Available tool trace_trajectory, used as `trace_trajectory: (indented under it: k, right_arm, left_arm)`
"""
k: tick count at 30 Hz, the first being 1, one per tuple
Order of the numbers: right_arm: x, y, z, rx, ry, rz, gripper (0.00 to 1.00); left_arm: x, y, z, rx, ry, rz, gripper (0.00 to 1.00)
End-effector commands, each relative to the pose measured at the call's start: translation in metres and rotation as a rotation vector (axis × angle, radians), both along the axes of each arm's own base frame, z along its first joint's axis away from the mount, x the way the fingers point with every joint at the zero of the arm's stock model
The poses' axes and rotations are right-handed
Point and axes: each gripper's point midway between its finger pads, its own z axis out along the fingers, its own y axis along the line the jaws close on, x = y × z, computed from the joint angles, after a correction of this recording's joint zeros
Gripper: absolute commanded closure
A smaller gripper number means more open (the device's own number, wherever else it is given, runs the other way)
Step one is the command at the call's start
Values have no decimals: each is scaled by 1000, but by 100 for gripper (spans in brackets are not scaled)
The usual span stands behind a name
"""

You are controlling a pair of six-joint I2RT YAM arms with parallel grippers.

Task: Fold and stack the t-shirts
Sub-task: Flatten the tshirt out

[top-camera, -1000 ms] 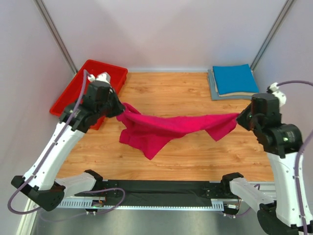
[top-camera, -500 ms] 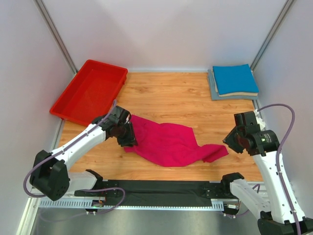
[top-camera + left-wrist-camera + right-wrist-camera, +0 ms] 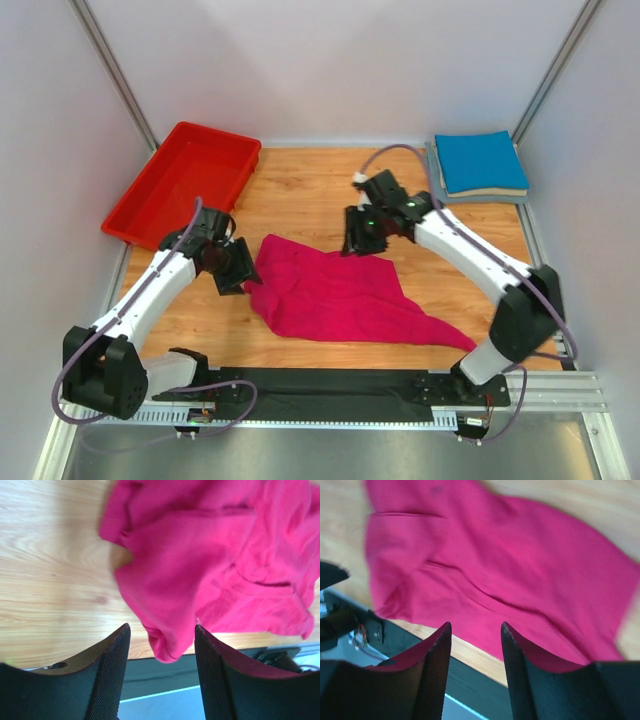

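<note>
**Pink shirt dropped, both claws free**

A second ago the pink shirt point(image 3: 340, 300) hung stretched in the air between the two claws. Now it lies rumpled on the table point(image 3: 310, 190), released at both ends.

The left claw point(image 3: 238, 268) has dropped to the shirt's left edge. Its fingers stand apart in the left wrist view, and a fold of cloth lies in the gap without being clamped.

The right claw point(image 3: 362, 240) has swung in from the right side and sits over the shirt's far edge. Its fingers are also apart, with only cloth beneath them.

The spreading pass looks finished but untidy. The shirt is creased and trails a point towards the near right, so it probably needs flattening before any fold.

The red bin point(image 3: 190, 190), beyond the left claw, holds nothing visible. Beyond and to the right of the right claw, the blue shirt point(image 3: 482, 162) lies folded on top of the grey shirt point(image 3: 435, 175).
</note>
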Motion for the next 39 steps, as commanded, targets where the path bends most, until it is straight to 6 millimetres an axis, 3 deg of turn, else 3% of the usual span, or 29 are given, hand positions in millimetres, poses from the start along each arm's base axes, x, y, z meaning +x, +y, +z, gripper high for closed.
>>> trace_trajectory:
  k: [1, 2, 7, 16, 22, 28, 32, 39]
  right_arm:
    - [14, 85, 27, 130, -161, 369, 54]
    - [19, 106, 20, 171, -136, 421, 53]
    - [23, 144, 4, 276, -70, 576, 47]
    - [21, 155, -60, 271, 93, 476, 60]
    - [31, 166, -69, 318, 85, 428, 61]
    - [34, 168, -91, 303, 107, 401, 62]
    - [37, 167, -105, 288, 112, 391, 61]
    - [37, 161, -113, 260, 104, 387, 60]
  left_arm:
    - [2, 12, 6, -47, 4, 19, 39]
    - [1, 14, 5, -57, 12, 23, 39]
    - [3, 20, 2, -95, 27, 61, 39]
    - [-4, 18, -10, -158, 88, 55, 41]
    - [3, 13, -24, -177, 132, 23, 48]
    - [11, 15, -45, -153, 202, 18, 54]
    - [10, 32, -60, -38, 260, 26, 57]
    - [3, 42, -77, 27, 333, 26, 58]
